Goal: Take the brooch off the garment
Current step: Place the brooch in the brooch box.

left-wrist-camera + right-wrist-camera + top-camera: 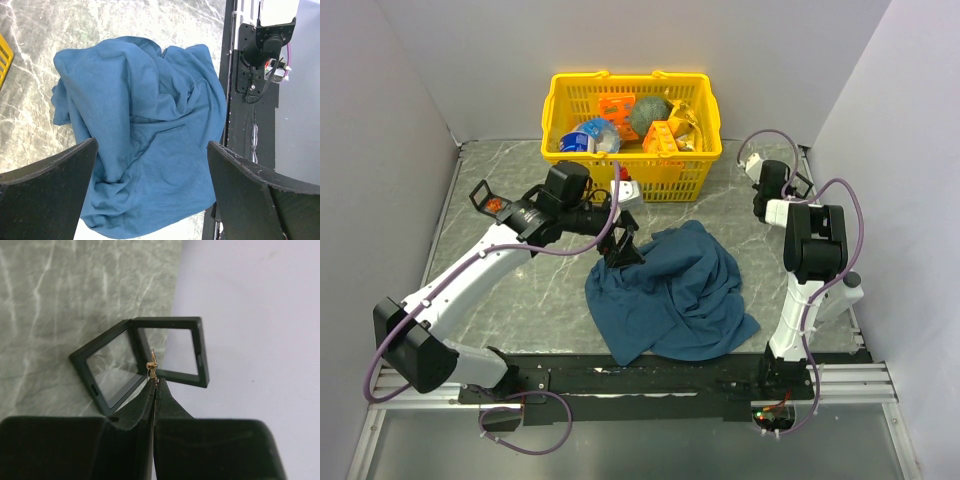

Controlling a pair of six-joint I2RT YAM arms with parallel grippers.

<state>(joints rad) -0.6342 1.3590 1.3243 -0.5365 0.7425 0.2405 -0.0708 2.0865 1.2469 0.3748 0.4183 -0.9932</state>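
Right of the crumpled blue cloth garment (670, 295), the tiny gold brooch is held above the grey marbled surface (550, 310) beside a small black frame (480, 191), its long axis too small to read. The left end effector (623, 243), spread wide and empty at the garment's left edge, is the nearer one, with the brooch to its right. Right of the garment, the right end effector (154, 382) pinches the brooch.

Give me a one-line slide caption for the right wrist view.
Right gripper, shut, pinches a small gold piece in front of an open black-framed case on the marble table.
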